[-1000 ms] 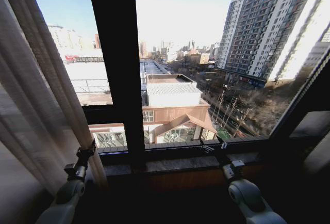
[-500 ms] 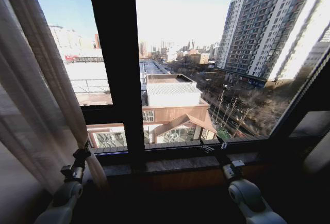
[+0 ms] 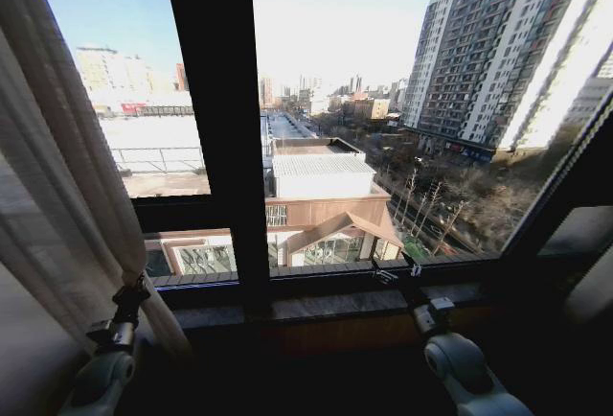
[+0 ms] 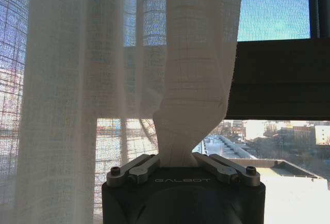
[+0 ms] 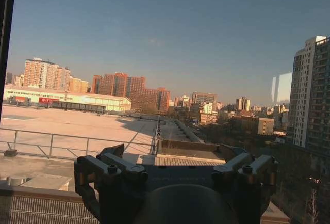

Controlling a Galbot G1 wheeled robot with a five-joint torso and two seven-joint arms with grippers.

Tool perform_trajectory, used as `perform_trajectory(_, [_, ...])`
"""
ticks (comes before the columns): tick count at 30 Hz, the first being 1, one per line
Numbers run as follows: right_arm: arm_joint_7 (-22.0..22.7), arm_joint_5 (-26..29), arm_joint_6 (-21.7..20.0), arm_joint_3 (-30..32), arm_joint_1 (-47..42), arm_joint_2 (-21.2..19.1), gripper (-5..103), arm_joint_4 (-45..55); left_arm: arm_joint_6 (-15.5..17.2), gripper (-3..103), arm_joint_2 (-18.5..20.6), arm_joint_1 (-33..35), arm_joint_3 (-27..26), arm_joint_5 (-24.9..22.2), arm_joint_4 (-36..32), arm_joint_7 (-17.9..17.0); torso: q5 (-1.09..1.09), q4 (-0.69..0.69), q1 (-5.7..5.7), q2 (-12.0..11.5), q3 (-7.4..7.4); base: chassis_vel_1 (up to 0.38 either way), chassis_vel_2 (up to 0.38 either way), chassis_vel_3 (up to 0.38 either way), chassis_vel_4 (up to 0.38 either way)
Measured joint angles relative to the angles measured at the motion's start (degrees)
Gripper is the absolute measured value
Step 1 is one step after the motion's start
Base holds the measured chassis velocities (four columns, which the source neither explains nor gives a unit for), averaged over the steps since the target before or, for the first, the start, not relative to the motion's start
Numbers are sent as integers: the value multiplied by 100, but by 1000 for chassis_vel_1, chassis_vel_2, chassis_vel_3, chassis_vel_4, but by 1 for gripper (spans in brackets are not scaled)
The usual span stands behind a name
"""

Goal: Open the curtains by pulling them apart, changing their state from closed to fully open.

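Observation:
The sheer cream curtains [image 3: 67,176] hang bunched at the left side of the window. My left gripper [image 3: 132,291] is low at the panel's inner edge and shut on a pinched fold of the fabric. In the left wrist view the mesh cloth [image 4: 77,105] rises from between the closed jaws of that gripper [image 4: 177,157]. My right gripper [image 3: 412,270] is held just above the sill, right of the window's middle. Its fingers are spread in the right wrist view, and the right gripper [image 5: 175,164] is open with nothing between them, facing the glass.
A thick dark window mullion [image 3: 215,128] stands upright between the two arms. A dark stone sill [image 3: 326,303] runs along below the glass. City buildings and rooftops lie outside. A dark slanted frame [image 3: 565,186] borders the window on the right.
My left gripper has moved left and slightly down with the curtain edge in it, uncovering more of the left pane. The right arm has stayed put.

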Motion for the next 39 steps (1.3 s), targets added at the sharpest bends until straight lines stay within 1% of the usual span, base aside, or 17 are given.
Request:
perform_trajectory(8, [0,0,0,0,0,0,100,0,-14,0,-20,-9,1,5,8,5,0,1,0,0,0,163,166,-146,-179])
perform_trajectory(15, [0,0,0,0,0,0,100,0,-40,0,-80,-6,10,34,16,6,-2,2,0,1,0,270,288,-274,-282])
perform_trajectory(19, [0,0,0,0,0,0,100,0,-56,0,-125,33,9,51,-21,6,1,3,1,0,1,326,334,-347,-321])
perform_trajectory(22, [0,0,0,0,0,0,100,0,-62,0,-159,63,-1,57,-52,6,1,0,1,0,1,338,341,-335,-355])
perform_trajectory(25, [0,0,0,0,0,0,100,0,-78,0,-184,112,-29,73,-86,7,-3,1,1,0,0,328,338,-362,-362])
perform_trajectory(29, [0,0,0,0,0,0,100,0,-97,0,-198,165,-60,86,-118,7,0,2,1,0,1,418,344,-394,-329])
perform_trajectory(34, [0,0,0,0,0,0,100,0,-116,0,-207,231,-101,95,-161,7,-1,2,1,0,1,409,305,-407,-295])
perform_trajectory(36, [0,0,0,0,0,0,100,0,-133,0,-209,249,-115,95,-169,7,1,0,0,0,0,435,261,-419,-277])
perform_trajectory(39, [0,0,0,0,0,0,100,0,-154,0,-209,261,-129,96,-172,7,0,2,1,0,0,432,237,-437,-238])
